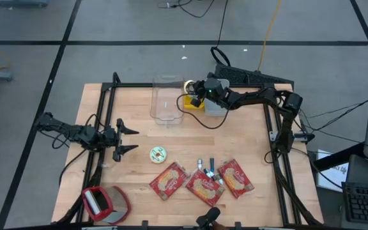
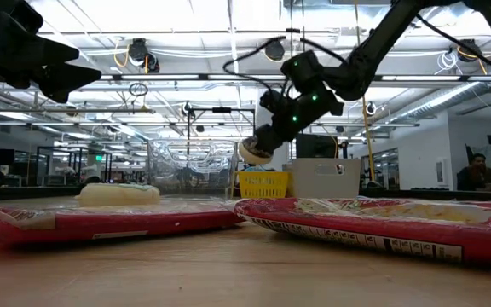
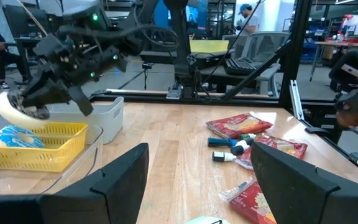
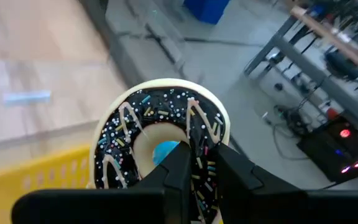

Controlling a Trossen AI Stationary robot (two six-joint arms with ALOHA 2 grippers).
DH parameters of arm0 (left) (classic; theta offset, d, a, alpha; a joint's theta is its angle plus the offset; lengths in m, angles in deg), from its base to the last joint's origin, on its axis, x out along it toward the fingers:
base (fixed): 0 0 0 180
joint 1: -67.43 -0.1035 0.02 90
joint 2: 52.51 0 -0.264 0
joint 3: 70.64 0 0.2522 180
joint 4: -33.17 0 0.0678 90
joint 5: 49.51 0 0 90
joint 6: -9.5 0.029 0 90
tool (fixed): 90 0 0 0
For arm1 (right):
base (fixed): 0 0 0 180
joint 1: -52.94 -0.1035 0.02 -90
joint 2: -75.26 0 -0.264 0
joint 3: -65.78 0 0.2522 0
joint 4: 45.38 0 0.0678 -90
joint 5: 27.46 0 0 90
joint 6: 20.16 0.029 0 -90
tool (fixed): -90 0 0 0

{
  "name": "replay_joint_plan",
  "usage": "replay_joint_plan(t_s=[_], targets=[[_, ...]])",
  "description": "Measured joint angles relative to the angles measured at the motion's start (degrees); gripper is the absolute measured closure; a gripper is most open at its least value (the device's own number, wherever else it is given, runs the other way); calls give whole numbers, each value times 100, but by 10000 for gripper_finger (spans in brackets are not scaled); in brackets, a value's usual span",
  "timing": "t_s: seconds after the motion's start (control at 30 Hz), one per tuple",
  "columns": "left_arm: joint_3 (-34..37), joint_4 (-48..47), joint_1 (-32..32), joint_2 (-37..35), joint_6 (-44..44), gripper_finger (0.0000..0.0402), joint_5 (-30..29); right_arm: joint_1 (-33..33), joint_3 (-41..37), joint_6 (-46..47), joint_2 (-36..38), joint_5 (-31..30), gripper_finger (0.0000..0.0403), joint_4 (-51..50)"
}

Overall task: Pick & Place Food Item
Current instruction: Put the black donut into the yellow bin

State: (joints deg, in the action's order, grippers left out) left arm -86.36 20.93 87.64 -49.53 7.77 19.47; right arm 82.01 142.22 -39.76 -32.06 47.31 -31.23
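A chocolate-iced donut with sprinkles [image 4: 157, 134] is up in the air at the table's far side, with my right gripper [image 4: 204, 171] shut on it. It hangs over a yellow basket [image 1: 193, 103], which holds a blue-and-white item [image 3: 16, 138]. The low view shows the donut [image 2: 252, 152] just above the basket [image 2: 262, 182]. At the table's left side my left gripper [image 1: 126, 139] stands open and level, nothing between its fingers [image 3: 120, 180]. My right gripper pinches the donut's ring [image 4: 202, 146] between its two fingers, one finger [image 4: 179, 167] at the hole and the other [image 4: 235, 174] outside the rim. The fingers slant downward from the table's right. The donut is tilted and lifted clear of the basket.
A clear plastic tub [image 1: 166, 99] stands left of the basket and a white bin [image 1: 216, 105] right of it. A green-iced donut [image 1: 158, 154] lies mid-table. Three red packets [image 1: 202, 184] and small bottles lie near the front edge, a red-and-white object [image 1: 104, 203] at front left.
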Motion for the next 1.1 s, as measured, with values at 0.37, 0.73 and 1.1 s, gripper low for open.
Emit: replay_joint_plan(t_s=[0.37,0.73,1.1], targets=[[0,1,1,0,1,117,0,138,0,71,-303,-19,358,86],[0,2,2,0,2,117,0,153,0,86,-312,-120,358,-42],[0,2,-1,0,2,117,0,142,0,89,-311,-83,358,-271]])
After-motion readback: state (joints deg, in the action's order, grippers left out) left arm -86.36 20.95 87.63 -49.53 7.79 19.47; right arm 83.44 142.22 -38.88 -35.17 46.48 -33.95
